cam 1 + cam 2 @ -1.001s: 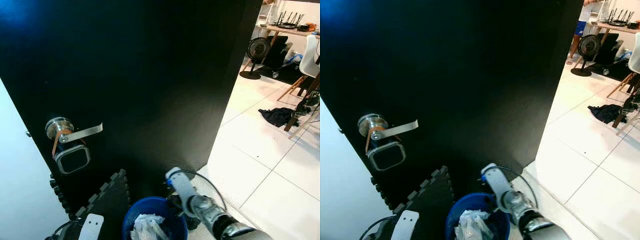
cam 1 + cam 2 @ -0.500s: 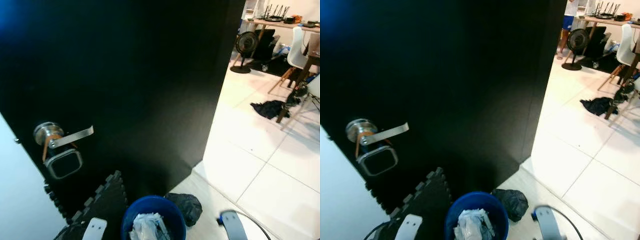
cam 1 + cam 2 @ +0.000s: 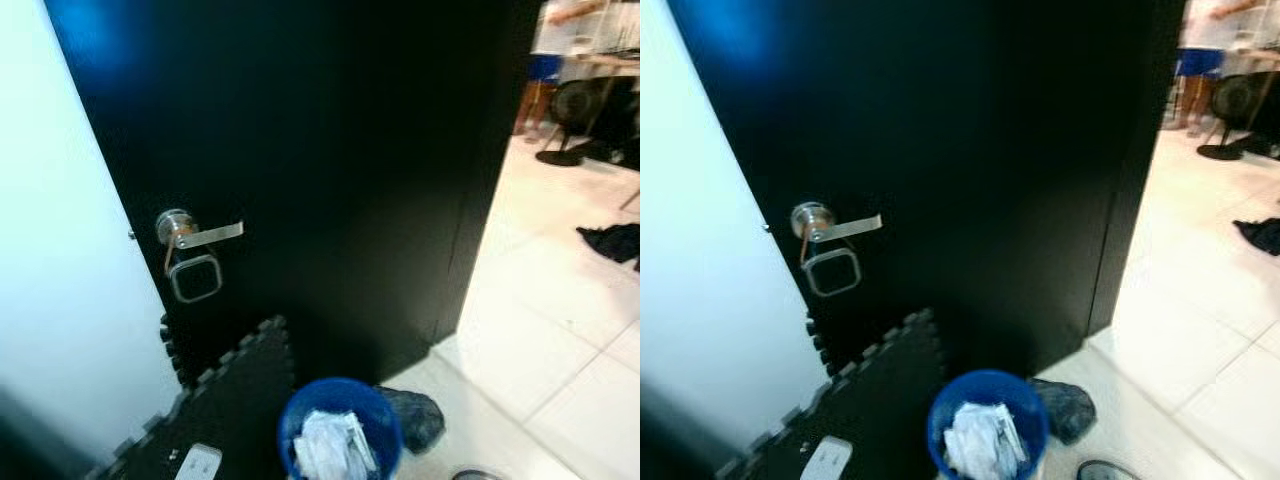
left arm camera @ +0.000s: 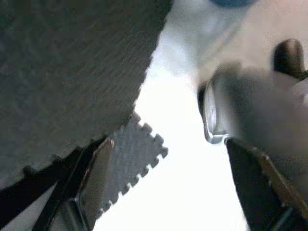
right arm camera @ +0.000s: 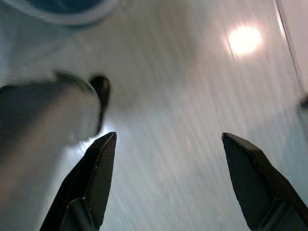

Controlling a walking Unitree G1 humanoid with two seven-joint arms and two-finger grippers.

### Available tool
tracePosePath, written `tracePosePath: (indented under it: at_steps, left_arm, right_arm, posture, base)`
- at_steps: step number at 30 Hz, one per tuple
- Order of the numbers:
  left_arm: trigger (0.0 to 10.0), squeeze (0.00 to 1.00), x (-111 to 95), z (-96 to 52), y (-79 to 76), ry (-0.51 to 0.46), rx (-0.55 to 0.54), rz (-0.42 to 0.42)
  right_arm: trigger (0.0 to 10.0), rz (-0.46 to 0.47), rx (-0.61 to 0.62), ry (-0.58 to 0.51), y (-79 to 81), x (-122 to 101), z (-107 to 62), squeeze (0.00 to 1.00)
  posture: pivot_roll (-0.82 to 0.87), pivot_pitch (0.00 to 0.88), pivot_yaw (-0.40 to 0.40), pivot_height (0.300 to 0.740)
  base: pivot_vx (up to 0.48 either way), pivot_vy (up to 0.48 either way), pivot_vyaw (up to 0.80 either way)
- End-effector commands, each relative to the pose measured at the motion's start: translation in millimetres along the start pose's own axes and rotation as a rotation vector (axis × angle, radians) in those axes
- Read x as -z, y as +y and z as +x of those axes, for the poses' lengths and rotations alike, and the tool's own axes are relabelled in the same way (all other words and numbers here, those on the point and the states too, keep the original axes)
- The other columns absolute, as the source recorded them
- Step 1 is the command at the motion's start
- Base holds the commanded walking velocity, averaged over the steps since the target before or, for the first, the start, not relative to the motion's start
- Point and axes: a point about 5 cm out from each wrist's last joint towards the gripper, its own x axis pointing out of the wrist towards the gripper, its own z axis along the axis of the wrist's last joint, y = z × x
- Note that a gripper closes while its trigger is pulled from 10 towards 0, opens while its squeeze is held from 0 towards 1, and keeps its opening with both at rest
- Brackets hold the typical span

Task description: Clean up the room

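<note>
A blue bin [image 3: 340, 432] full of white crumpled trash [image 3: 333, 447] stands on the floor before a black door [image 3: 330, 170]. Beside the bin lies a dark crumpled bag [image 3: 417, 418]. Both arms hang low: a white part of the left arm [image 3: 199, 464] and the tip of the right arm [image 3: 1106, 471] reach the bottom edge. My left gripper [image 4: 178, 192] is open over the edge of a black foam mat [image 4: 72, 72]. My right gripper [image 5: 175, 180] is open over white floor tile, with the bin's rim [image 5: 62, 7] nearby.
The door has a silver lever handle [image 3: 197, 235] with a square-faced object strapped below. A puzzle-edged foam mat [image 3: 235, 395] lies at its foot, with a white wall [image 3: 60, 280] to the left. Right, tiled floor [image 3: 560, 330] leads to a person [image 3: 560, 40], a fan and dark cloth [image 3: 612, 241].
The camera has pulled back and turned, so the door handle looks smaller. My right arm, beside the bin a second ago, has dropped low. The dark bag now shows beside the bin.
</note>
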Motion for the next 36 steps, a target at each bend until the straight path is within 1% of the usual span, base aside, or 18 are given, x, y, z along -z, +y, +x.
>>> tracePosePath:
  at_steps: [1, 8, 14, 18, 22, 25, 27, 31, 35, 36]
  left_arm:
    - [10.0, 0.0, -7.3, 0.2, 4.9, -0.019, -0.011, 0.025]
    - [10.0, 0.0, -4.7, 0.0, 4.0, -0.012, -0.009, 0.024]
    - [10.0, 0.0, -2.7, 0.0, 2.8, -0.008, -0.006, 0.024]
    - [10.0, 0.0, -1.9, 0.0, 1.8, -0.006, -0.003, 0.026]
    - [10.0, 0.0, -1.5, -0.1, 1.7, -0.005, -0.003, 0.026]
    - [10.0, 0.0, -1.0, -0.1, 1.6, -0.004, -0.002, 0.025]
    - [10.0, 0.0, -0.1, -0.2, 1.4, -0.002, -0.002, 0.024]
    - [10.0, 0.0, 1.2, -0.3, 1.1, 0.002, -0.003, 0.024]
    - [10.0, 0.0, 2.0, -0.4, 1.2, 0.003, -0.002, 0.024]
    - [10.0, 0.0, 2.5, -0.4, 1.3, 0.004, -0.002, 0.024]
  right_arm:
    - [10.0, -0.005, -0.023, 0.038, 10.1, 9.9, -0.3, 0.0]
    - [10.0, -0.023, -0.024, 0.037, 12.6, 7.9, 0.1, 0.0]
    - [10.0, -0.034, -0.018, 0.053, 6.7, 15.4, -1.0, 0.0]
    - [10.0, -0.041, -0.011, 0.071, -1.4, 26.1, -2.8, 0.0]
    - [10.0, -0.046, -0.012, 0.074, -2.7, 28.6, -3.3, 0.0]
    - [10.0, -0.033, -0.028, 0.059, -3.3, 28.8, -3.6, 0.0]
    - [10.0, -0.056, -0.035, 0.068, -3.3, 29.9, -3.7, 0.0]
    - [10.0, -0.062, -0.038, 0.072, -2.6, 30.4, -3.7, 0.0]
    - [10.0, -0.075, -0.045, 0.071, 2.7, 28.4, -3.1, 0.0]
    - [10.0, -0.079, -0.049, 0.069, 6.4, 26.7, -2.6, 0.0]
  posture:
    - [0.07, 0.0, 0.007, 0.696]
    - [0.07, 0.0, 0.003, 0.696]
    - [0.06, 0.0, 0.003, 0.696]
    - [0.06, 0.0, 0.001, 0.696]
    - [0.06, 0.0, 0.001, 0.696]
    - [0.06, 0.0, -0.001, 0.711]
    - [0.06, 0.0, -0.001, 0.721]
    - [0.06, 0.0, -0.001, 0.736]
    - [0.06, 0.0, -0.001, 0.74]
    - [0.06, 0.0, -0.005, 0.74]
  base:
    - [-0.42, 0.0, 0.0]
    - [-0.417, 0.0, 0.0]
    - [-0.424, 0.0, 0.0]
    - [-0.424, 0.0, 0.0]
    - [-0.422, 0.0, 0.0]
    - [-0.424, 0.0, 0.0]
    - [-0.424, 0.0, 0.0]
    - [-0.424, 0.0, 0.0]
    - [-0.425, 0.0, 0.0]
    - [-0.428, 0.0, 0.0]
